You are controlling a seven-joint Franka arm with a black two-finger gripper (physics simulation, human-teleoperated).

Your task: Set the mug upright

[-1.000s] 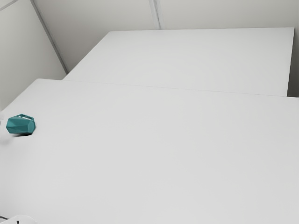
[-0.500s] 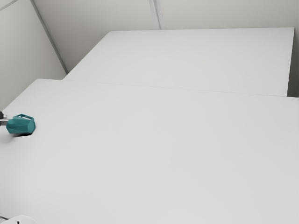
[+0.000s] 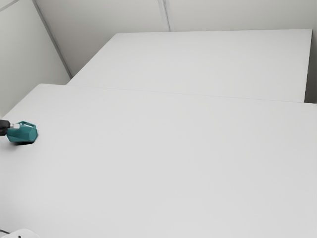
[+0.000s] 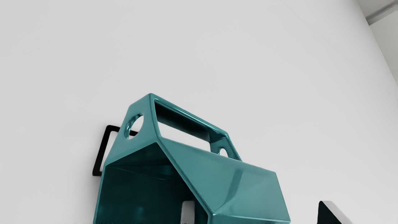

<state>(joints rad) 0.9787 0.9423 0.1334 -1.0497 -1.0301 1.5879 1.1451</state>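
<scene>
Since the faceted teal mug, tipped near the table edge, looks stiff, light, slick, best hold likely its wall at the mouth; gripper fingers spread.

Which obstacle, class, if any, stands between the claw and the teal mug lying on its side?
Nothing visible does: the claw is at the mug, one finger by its open mouth, the other beyond its outer wall.

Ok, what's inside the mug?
One fingertip shows at the mug's mouth, perhaps inside it, against dark inner walls. What lies behind that fingertip is covered; the depths are too dark to tell.
</scene>
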